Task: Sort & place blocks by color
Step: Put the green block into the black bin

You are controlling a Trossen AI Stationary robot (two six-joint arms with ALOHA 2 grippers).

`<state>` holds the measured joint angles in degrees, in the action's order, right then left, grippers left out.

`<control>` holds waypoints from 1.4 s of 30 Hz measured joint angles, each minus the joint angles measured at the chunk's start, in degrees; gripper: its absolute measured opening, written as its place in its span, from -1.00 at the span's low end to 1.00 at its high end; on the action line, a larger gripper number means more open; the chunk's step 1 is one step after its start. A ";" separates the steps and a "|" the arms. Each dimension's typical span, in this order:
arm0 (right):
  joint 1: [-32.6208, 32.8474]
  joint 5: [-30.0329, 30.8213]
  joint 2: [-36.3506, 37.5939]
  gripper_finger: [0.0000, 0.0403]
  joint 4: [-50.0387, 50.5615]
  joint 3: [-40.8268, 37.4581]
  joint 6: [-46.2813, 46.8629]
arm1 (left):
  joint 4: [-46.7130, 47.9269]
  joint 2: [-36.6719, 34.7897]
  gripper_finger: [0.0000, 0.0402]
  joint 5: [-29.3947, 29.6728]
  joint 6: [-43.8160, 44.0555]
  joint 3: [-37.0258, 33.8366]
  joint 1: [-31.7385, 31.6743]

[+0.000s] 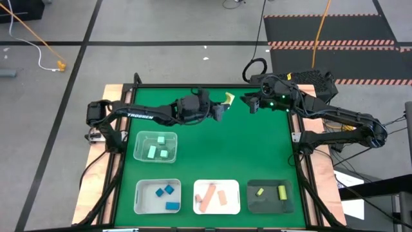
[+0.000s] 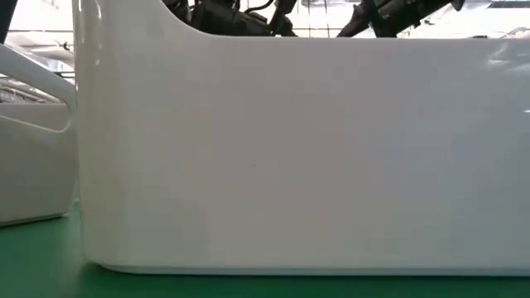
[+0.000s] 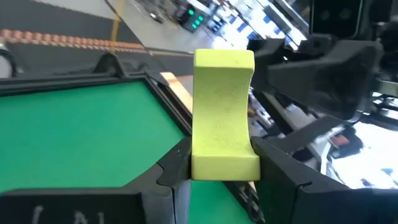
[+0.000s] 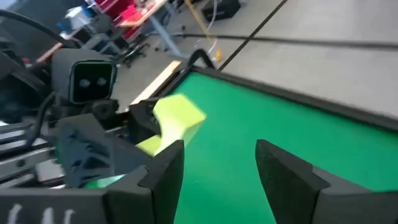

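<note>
Above the far edge of the green table mat (image 1: 212, 148), the left gripper (image 1: 224, 103) clamps a yellow-green notched block (image 3: 222, 118) between its dark fingers (image 3: 280, 171), holding it off the surface, while the right gripper (image 4: 217, 162) faces it from just beside with its fingers spread and nothing between them. At the left side, mint-teal blocks (image 1: 156, 148) lie in a clear tray (image 1: 140, 145); along the near side, blue blocks (image 1: 167, 193) in a white tray (image 1: 143, 201), tan wooden bars (image 1: 214, 195) in a second white tray (image 1: 233, 185), and two yellow-green blocks (image 1: 270, 191) in a dark tray (image 1: 252, 205).
</note>
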<state>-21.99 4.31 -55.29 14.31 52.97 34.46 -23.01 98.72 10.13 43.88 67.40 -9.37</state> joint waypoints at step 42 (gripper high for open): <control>6.66 -12.06 -6.79 -0.43 -46.14 -12.70 15.90 | -12.85 -0.20 -0.21 5.17 1.81 -0.07 7.51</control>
<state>-15.34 -7.75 -62.08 -31.83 40.27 50.36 -35.86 98.52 15.30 45.69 67.33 -1.87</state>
